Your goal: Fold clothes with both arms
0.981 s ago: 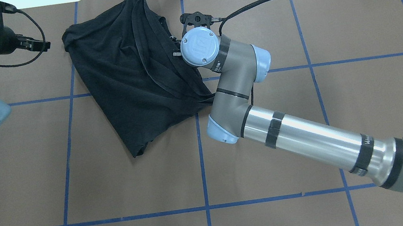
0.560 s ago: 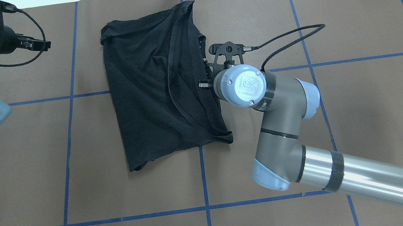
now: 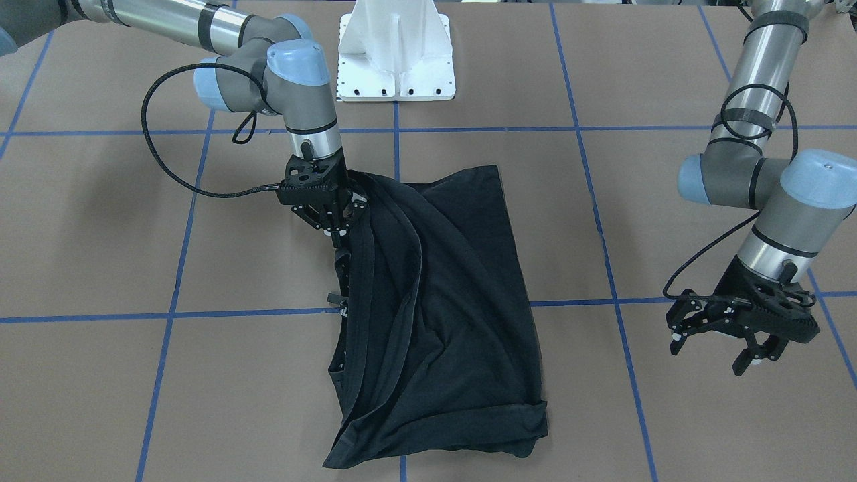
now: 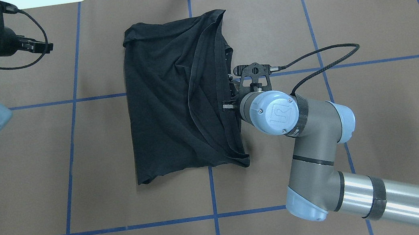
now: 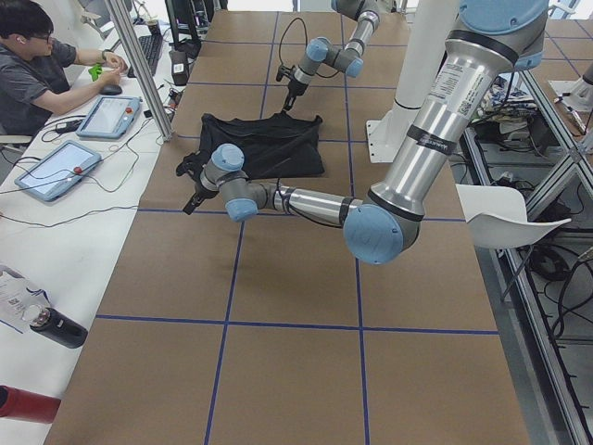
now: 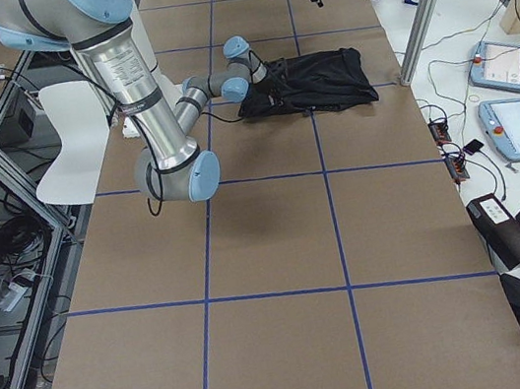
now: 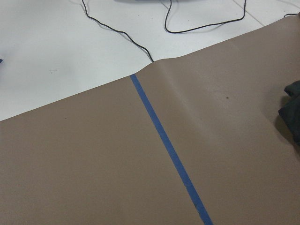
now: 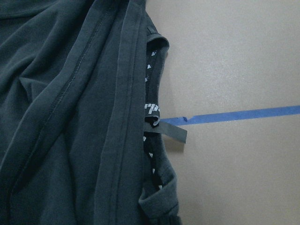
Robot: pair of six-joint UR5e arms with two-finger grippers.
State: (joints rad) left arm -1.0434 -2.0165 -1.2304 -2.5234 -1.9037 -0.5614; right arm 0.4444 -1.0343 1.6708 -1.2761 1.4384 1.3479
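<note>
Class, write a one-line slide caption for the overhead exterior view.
Right claw grips one edge of the black T-shirt on the brown table; left claw hovers open, apart.

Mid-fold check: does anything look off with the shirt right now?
Yes. The T-shirt lies rumpled rather than flat: hems bunch in ridges along the edge beside the right gripper, diagonal creases cross the middle, and one far corner is rolled over.

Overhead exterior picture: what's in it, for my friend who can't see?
A black T-shirt lies rumpled on a brown table with blue tape lines. The right gripper pinches its right edge; the left gripper hangs far left, touching nothing.
</note>
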